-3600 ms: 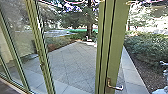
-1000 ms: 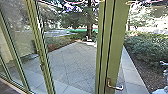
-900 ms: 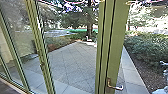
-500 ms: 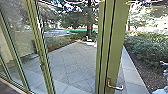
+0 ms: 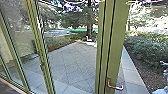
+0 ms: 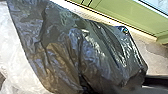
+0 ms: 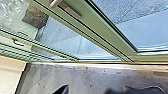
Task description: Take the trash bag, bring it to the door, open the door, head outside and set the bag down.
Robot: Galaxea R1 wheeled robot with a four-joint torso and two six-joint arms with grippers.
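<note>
The trash bag [image 6: 95, 52] lies large before my left wrist view: black, glossy plastic, creased all over, bulging in places and catching bright streaks of light, with a brownish tint on part of it. Pale, cloudy plastic [image 6: 13, 55] touches one side of it. The bag is near the green frame [image 6: 132, 15] at the glass, with grey floor [image 6: 155, 51] showing beside it. I cannot tell whether my left tool is spread, pressed together or pinching the bag, and I cannot tell how my right tool stands either.

In my head view, the green door post [image 5: 118, 45] rises before me with its metal handle [image 5: 115, 87]. Paving [image 5: 72, 60] spreads outside, with shrubs [image 5: 147, 50] beside it and a tree [image 5: 89, 20] farther off. Compared with the earlier head views, I see no change: post, handle and paving all appear just where they were.
</note>
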